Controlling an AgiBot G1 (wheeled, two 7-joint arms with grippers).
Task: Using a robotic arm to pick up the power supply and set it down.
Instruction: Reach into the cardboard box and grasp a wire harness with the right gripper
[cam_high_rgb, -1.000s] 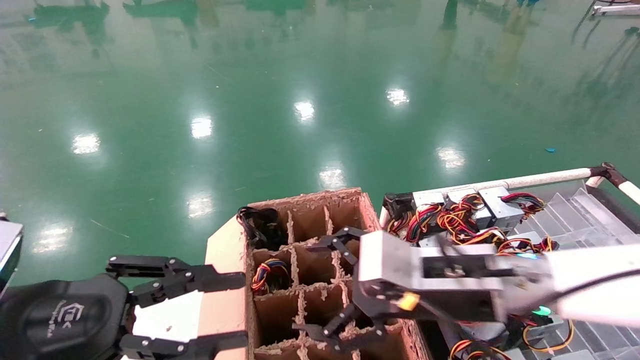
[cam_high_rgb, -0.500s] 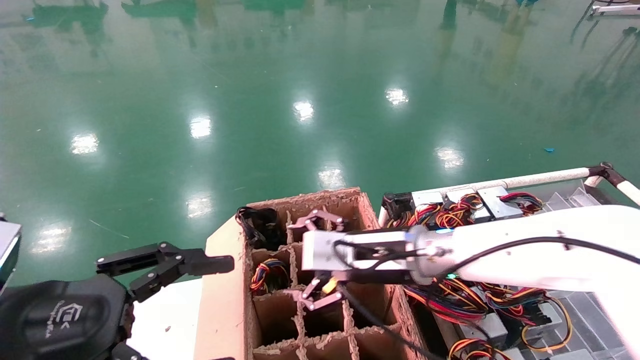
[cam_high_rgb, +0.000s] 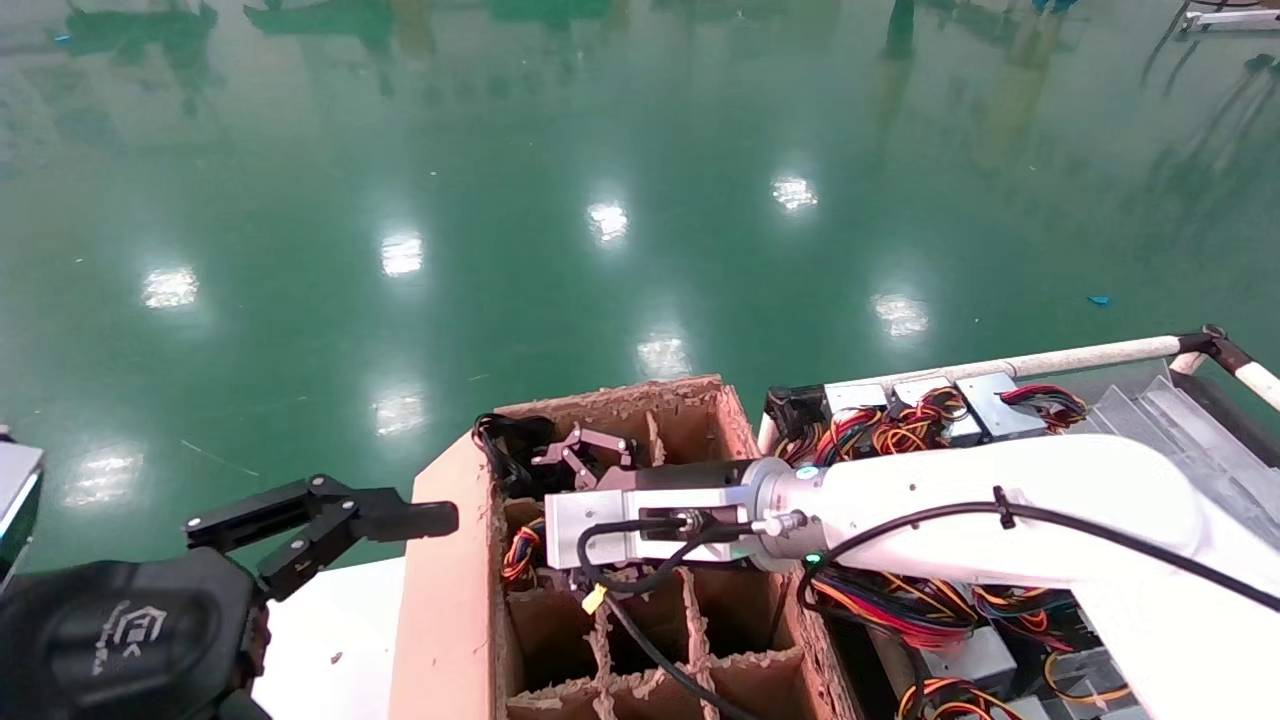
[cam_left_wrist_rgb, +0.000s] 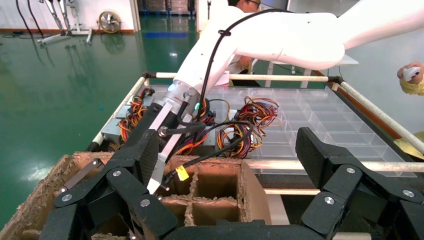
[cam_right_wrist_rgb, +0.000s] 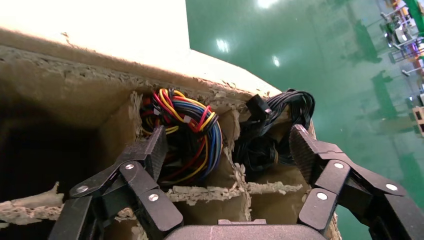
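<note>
The power supply shows only as its tight coil of red, yellow, black and blue wires (cam_right_wrist_rgb: 186, 131) sunk in a cell of the divided cardboard box (cam_high_rgb: 450, 600); its grey body is hidden. The same coil (cam_high_rgb: 522, 552) shows in the head view. My right gripper (cam_right_wrist_rgb: 227, 145) hangs open over the box, one finger (cam_right_wrist_rgb: 152, 150) beside the coil and the other by a black cable bundle (cam_right_wrist_rgb: 272, 137), with a divider between them. In the head view the white right arm (cam_high_rgb: 950, 510) lies across the box. My left gripper (cam_left_wrist_rgb: 227, 150) stands open and empty, left of the box.
A rack with a white pipe rail (cam_high_rgb: 1080, 355) and a clear ribbed tray (cam_left_wrist_rgb: 320, 120) stands to the right. It holds several grey boxes with loose sprawling wires (cam_high_rgb: 900, 425). A white surface (cam_high_rgb: 340, 620) lies under the left gripper. Glossy green floor (cam_high_rgb: 600, 150) stretches beyond.
The right arm has swung left across the box, carrying its open gripper from the right-hand cells to the left-hand ones. The left gripper has opened wider.
</note>
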